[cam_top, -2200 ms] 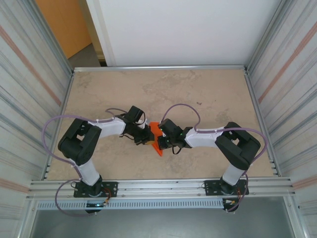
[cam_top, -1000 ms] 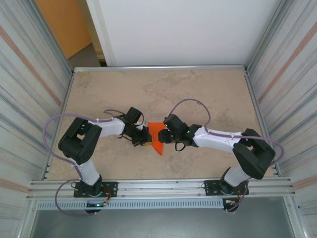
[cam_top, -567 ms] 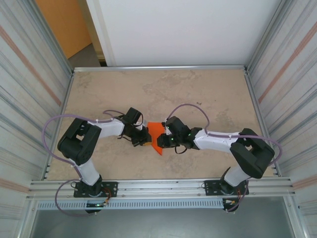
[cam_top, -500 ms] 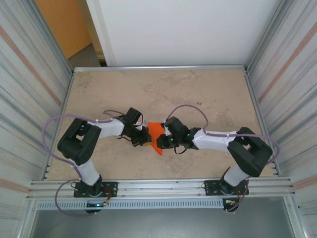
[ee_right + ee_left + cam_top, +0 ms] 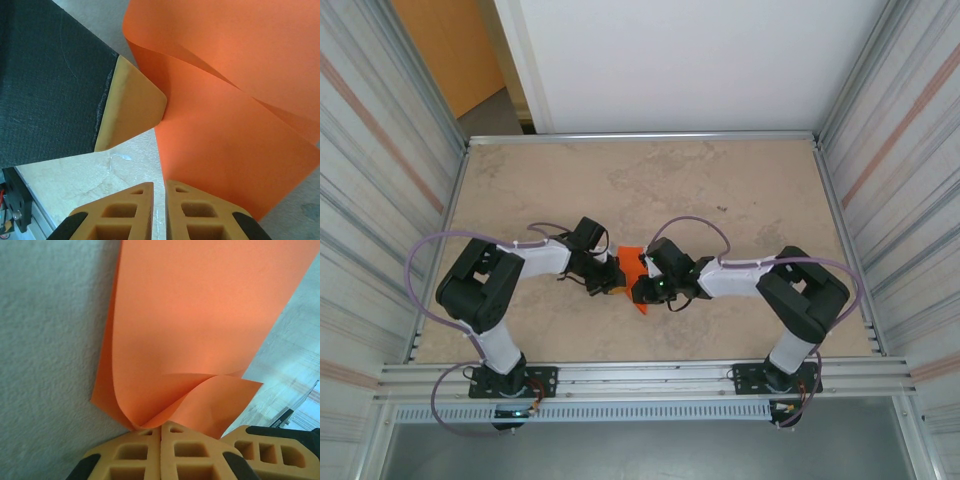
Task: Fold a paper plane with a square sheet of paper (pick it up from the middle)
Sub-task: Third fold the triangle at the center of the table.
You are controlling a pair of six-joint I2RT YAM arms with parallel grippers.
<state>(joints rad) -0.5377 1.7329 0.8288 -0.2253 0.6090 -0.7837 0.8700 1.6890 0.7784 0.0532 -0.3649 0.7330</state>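
Observation:
The square sheet of paper (image 5: 633,262) is bright orange and curls up off the table between my two grippers. My left gripper (image 5: 611,276) is shut on a folded part of it; in the left wrist view the paper (image 5: 200,325) fans up out of the closed jaws (image 5: 161,427). My right gripper (image 5: 640,287) meets the sheet from the right. In the right wrist view its jaws (image 5: 159,186) stand open by a thin slit, and the paper's (image 5: 235,145) left edge runs down into that slit. A tan finger (image 5: 132,105) of the left gripper presses the sheet just above.
The beige table (image 5: 650,180) has free room across its far half. Ribbed metal walls (image 5: 380,200) close both sides and an aluminium rail (image 5: 640,375) runs along the near edge. A dull orange-brown panel (image 5: 445,50) stands beyond the far left corner.
My right gripper has slid left onto the sheet and its jaws have opened a little, with the right elbow drawing in. The left gripper has kept its hold and place.

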